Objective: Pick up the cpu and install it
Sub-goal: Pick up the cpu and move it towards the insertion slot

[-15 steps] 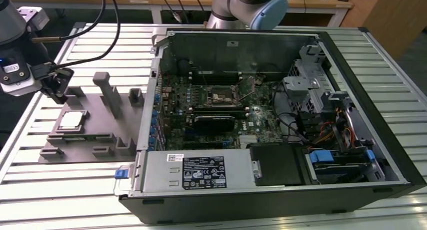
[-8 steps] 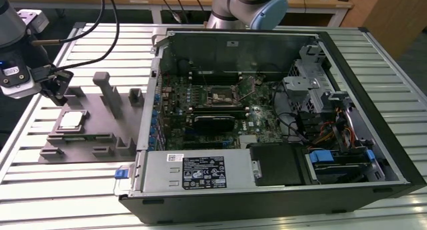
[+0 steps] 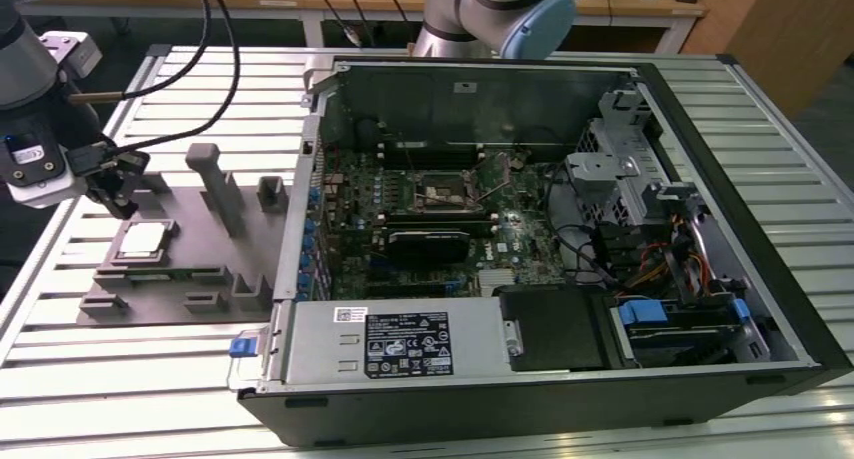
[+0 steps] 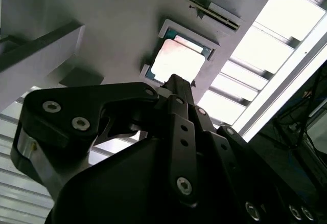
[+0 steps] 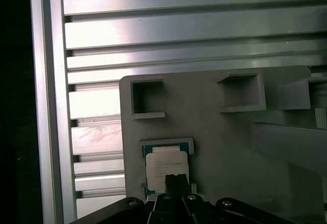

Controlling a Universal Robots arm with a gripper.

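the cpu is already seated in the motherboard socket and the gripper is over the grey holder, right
Not quite. The cpu is not in the socket; it lies in its recess on the grey holder, as the exterior view and both wrist views show. The gripper is over the holder, directly above the cpu.

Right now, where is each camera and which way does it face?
Exterior view: high off the arm, facing down on computer case and holder plate; gripper at the exterior view's left.
First wrist view: on the wrist, facing down past the gripper onto the cpu.
Second wrist view: on the wrist, slanting along the gripper toward the cpu.
Shared by all: cpu, gripper.
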